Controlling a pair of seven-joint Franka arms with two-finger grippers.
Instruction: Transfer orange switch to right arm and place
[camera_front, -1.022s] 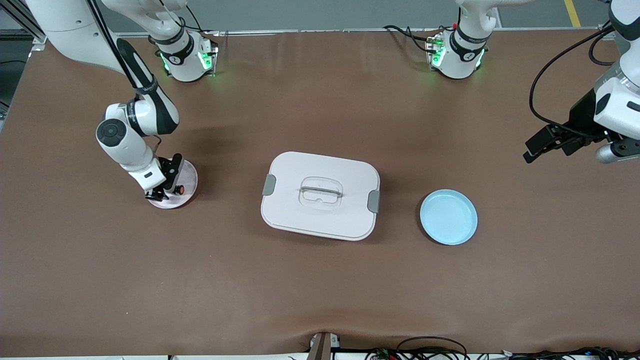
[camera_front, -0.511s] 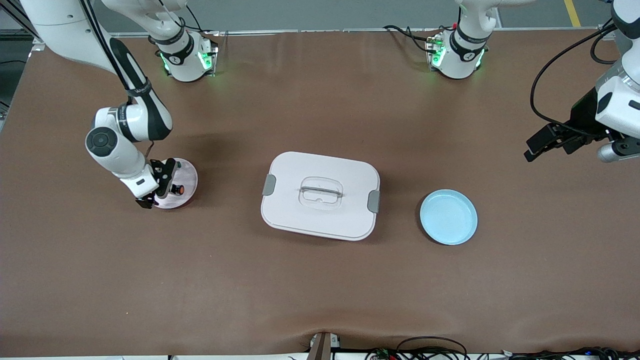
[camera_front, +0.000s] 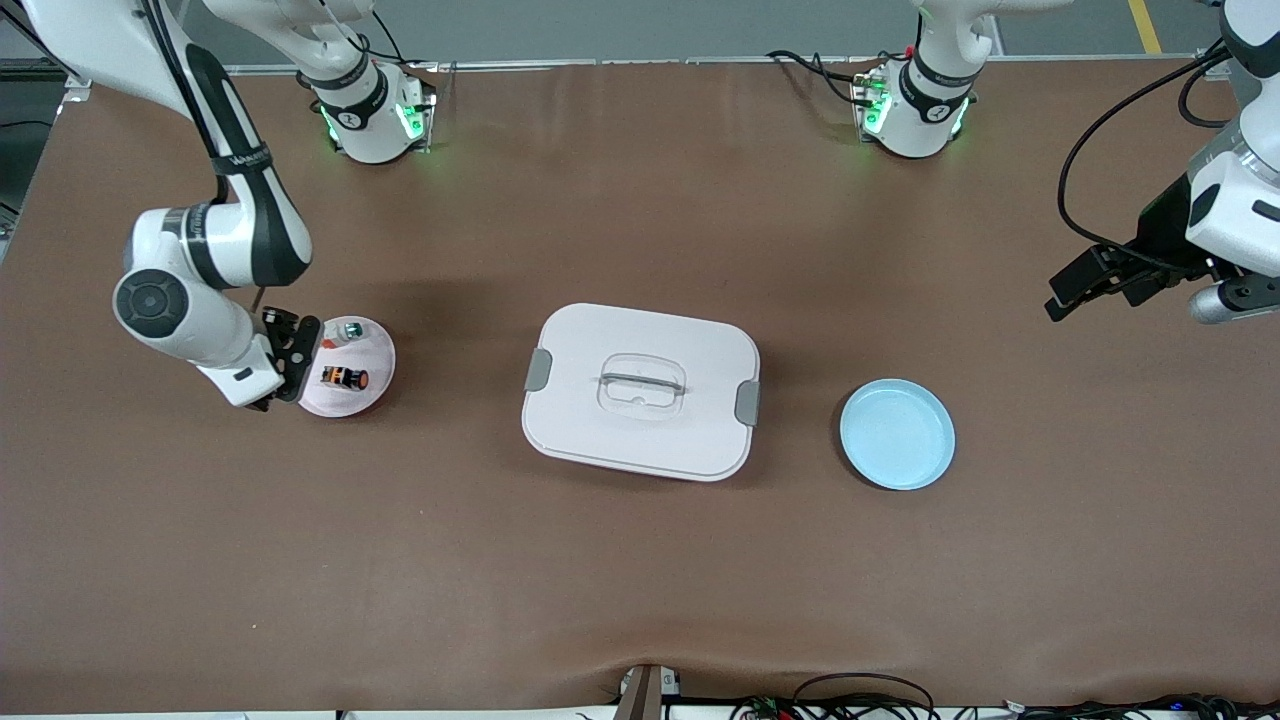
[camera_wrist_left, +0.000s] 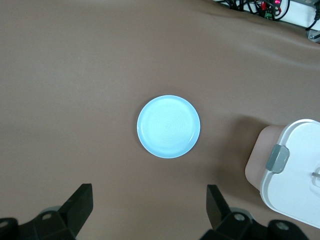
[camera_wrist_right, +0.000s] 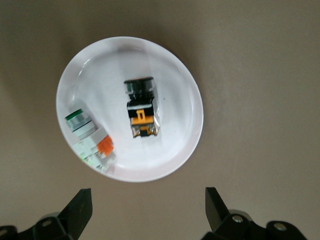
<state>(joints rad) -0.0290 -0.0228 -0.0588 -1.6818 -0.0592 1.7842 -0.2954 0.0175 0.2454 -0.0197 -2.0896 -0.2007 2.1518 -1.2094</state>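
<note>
My right gripper (camera_front: 283, 358) hung with fingers (camera_wrist_right: 76, 210) spread and empty beside the pink plate (camera_front: 378, 352), where the orange switch (camera_front: 345, 378) lay next to a green-ended switch (camera_front: 349, 329). My left gripper (camera_front: 1078, 290), fingers also apart, waited over bare desk (camera_front: 640, 580). I judged the risk was grabbing or nudging the wrong switch, since the two lay close.

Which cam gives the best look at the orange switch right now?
Right wrist view: the orange switch lies large and unobstructed in the pale plate, body and side patch clear. Front view shows it only as a tiny speck. Left wrist view doesn't show it.
</note>
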